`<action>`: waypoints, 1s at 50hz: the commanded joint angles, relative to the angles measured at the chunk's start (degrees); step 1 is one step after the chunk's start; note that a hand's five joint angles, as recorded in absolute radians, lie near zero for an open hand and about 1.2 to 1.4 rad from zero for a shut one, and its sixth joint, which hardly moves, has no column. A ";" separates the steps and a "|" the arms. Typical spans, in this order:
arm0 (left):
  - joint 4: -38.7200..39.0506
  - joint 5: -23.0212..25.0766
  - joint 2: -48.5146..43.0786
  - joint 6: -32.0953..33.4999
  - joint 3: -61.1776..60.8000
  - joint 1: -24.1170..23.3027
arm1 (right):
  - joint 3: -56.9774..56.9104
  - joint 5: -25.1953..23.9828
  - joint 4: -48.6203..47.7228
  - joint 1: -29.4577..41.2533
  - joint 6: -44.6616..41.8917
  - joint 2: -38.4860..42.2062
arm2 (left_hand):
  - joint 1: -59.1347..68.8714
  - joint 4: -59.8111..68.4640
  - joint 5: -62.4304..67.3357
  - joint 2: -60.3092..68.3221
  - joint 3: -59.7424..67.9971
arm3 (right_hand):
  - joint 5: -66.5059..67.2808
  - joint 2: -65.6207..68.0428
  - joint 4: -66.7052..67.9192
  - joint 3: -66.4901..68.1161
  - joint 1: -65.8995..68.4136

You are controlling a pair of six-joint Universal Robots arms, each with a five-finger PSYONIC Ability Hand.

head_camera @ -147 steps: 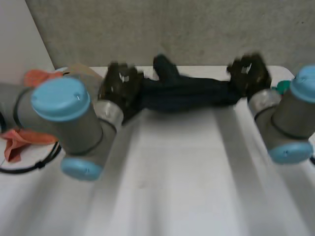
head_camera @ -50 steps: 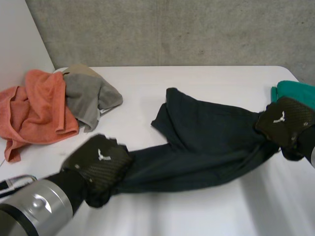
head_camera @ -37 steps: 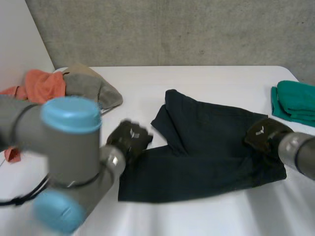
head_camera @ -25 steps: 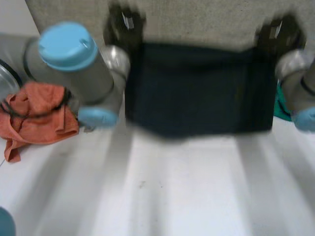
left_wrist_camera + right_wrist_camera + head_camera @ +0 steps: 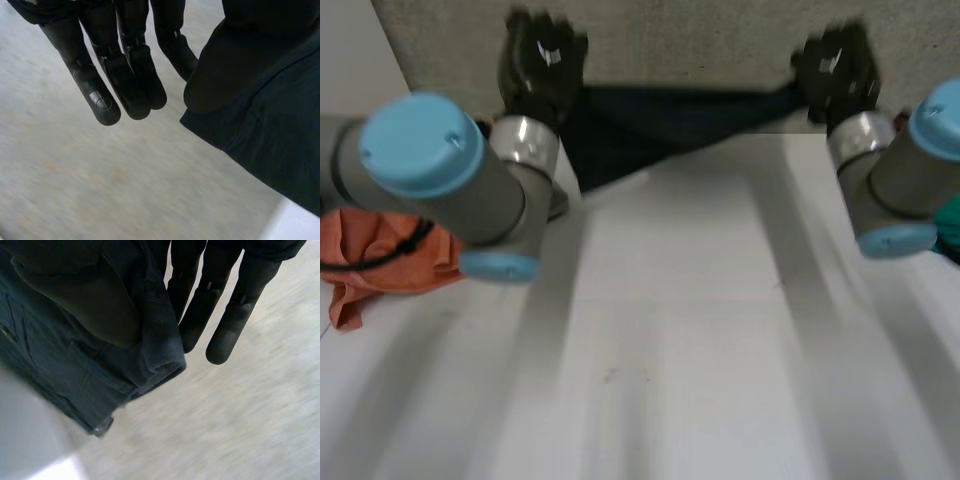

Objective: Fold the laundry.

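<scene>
A dark navy garment [image 5: 660, 115] hangs stretched between my two raised hands above the table's far edge. My left hand [image 5: 542, 55] grips its left end. In the left wrist view the thumb presses the cloth [image 5: 270, 130] against the left hand [image 5: 125, 65], whose fingers point out nearly straight. My right hand [image 5: 835, 65] holds the other end. In the right wrist view a hemmed corner of the garment [image 5: 75, 355] is pinched under the thumb beside the long fingers of the right hand [image 5: 220, 300].
An orange cloth [image 5: 380, 250] lies at the table's left, partly behind my left arm [image 5: 440, 185]. A green cloth [image 5: 950, 215] peeks out beside my right arm [image 5: 900, 180]. The white table [image 5: 670, 350] spreads out in front, and a concrete wall stands behind.
Several seconds ago the garment lay on the table with a hand at each end. Both hands lifted it; it hung as a wide sheet and has since swung away into a narrow band.
</scene>
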 commanded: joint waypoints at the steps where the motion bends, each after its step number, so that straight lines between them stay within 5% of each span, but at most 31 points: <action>1: -3.47 0.13 -3.35 -0.67 -12.40 -1.74 | 6.38 0.76 11.00 0.16 -1.69 5.93 | 13.50 11.23 12.31 11.26 11.58 | 12.10 12.63 11.13 11.62 12.81; 7: -8.56 0.13 -2.48 -1.38 -19.43 -2.18 | 13.05 1.46 17.23 0.25 -1.78 0.77 | 13.50 11.23 12.31 11.26 11.58 | 12.10 12.63 11.13 11.62 12.81; 14: -19.28 0.22 9.99 -3.93 -28.92 -3.41 | 22.63 1.29 26.01 -0.46 -2.30 -10.31 | 13.50 11.23 12.31 11.26 11.58 | 12.10 12.63 11.13 11.62 12.81; 19: -30.68 0.04 20.26 -3.67 -34.28 -8.58 | 28.35 1.02 34.19 -0.19 -3.71 -15.68 | 13.50 11.23 12.31 11.26 11.58 | 12.10 12.63 11.13 11.62 12.81; 29: -52.77 0.04 24.78 -4.19 -40.80 -17.46 | 45.23 0.93 50.47 -1.68 -23.21 -28.96 | 13.50 11.23 12.31 11.26 11.58 | 12.10 12.63 11.13 11.62 12.81; 38: -47.07 -0.05 21.00 -4.10 -36.15 -18.18 | 49.19 0.23 46.08 -2.92 -21.29 -28.96 | 13.50 11.23 12.31 11.26 11.58 | 12.10 12.63 11.13 11.62 12.81; 40: -45.14 -0.05 20.91 -4.10 -34.65 -17.22 | 49.72 -0.12 43.63 -3.62 -20.15 -28.96 | -13.57 -15.84 -14.76 -15.81 -15.49 | 12.10 12.63 11.13 11.62 12.81; 41: -43.04 -0.05 20.82 -3.93 -33.43 -15.73 | 49.89 -0.21 42.66 -3.71 -19.62 -28.96 | -37.37 -39.65 -38.56 -39.61 -39.30 | 12.10 12.63 11.13 11.62 12.81; 42: -41.98 -0.05 20.82 -3.75 -32.81 -14.94 | 50.24 -0.38 41.69 -3.71 -19.10 -28.96 | -42.44 -44.71 -43.63 -44.68 -44.36 | 12.10 12.63 11.13 11.62 12.81; 50: -29.33 1.53 19.42 -3.75 -26.30 -9.13 | 52.35 -1.44 36.06 -3.80 -16.28 -28.87 | -45.35 -47.63 -46.54 -47.59 -47.28 | 12.10 12.63 11.13 11.62 12.81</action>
